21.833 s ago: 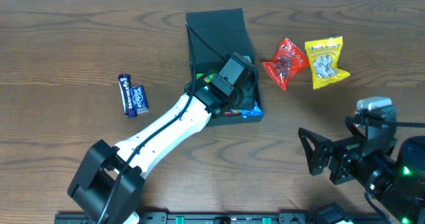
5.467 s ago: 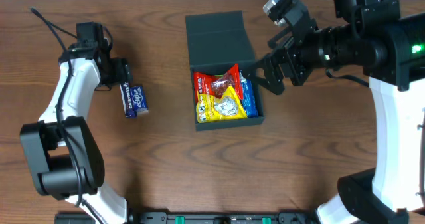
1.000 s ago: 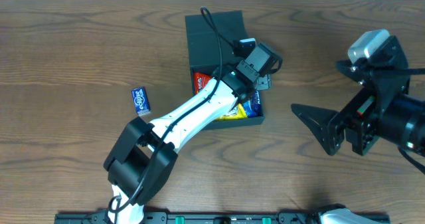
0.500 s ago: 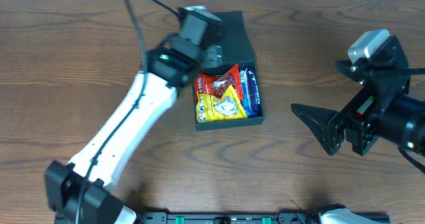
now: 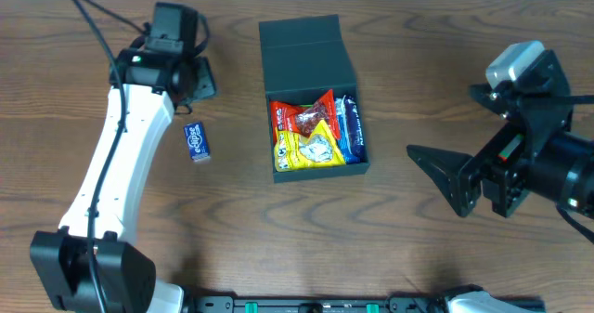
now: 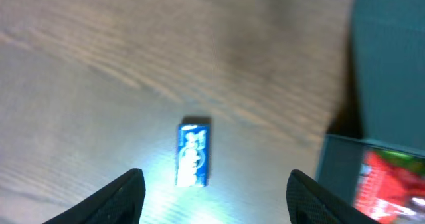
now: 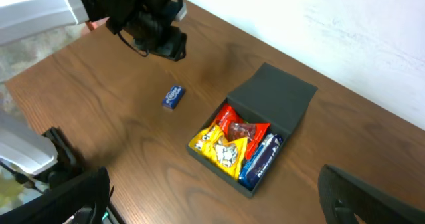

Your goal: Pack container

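Note:
The dark teal container (image 5: 306, 53) lies open mid-table with its flap lid folded back. Inside it are a red packet (image 5: 308, 116), a yellow packet (image 5: 311, 148) and a long blue packet (image 5: 348, 132). A small blue packet (image 5: 196, 140) lies on the wood to its left. My left gripper (image 5: 193, 79) hovers just beyond that packet, open and holding nothing. In the left wrist view the small blue packet (image 6: 194, 152) sits ahead of the open left gripper (image 6: 216, 201), with the container (image 6: 392, 64) at the right edge. My right gripper (image 5: 444, 176) stands open and holding nothing, right of the container.
The right wrist view looks down on the whole scene from afar: the container (image 7: 272, 94), the small blue packet (image 7: 172, 96) and the left gripper (image 7: 159, 41). The brown wooden table (image 5: 278, 229) ends at a pale strip along the far side.
My left arm has swung from over the container out to the left, and now hangs near the small blue packet. The right arm has not moved.

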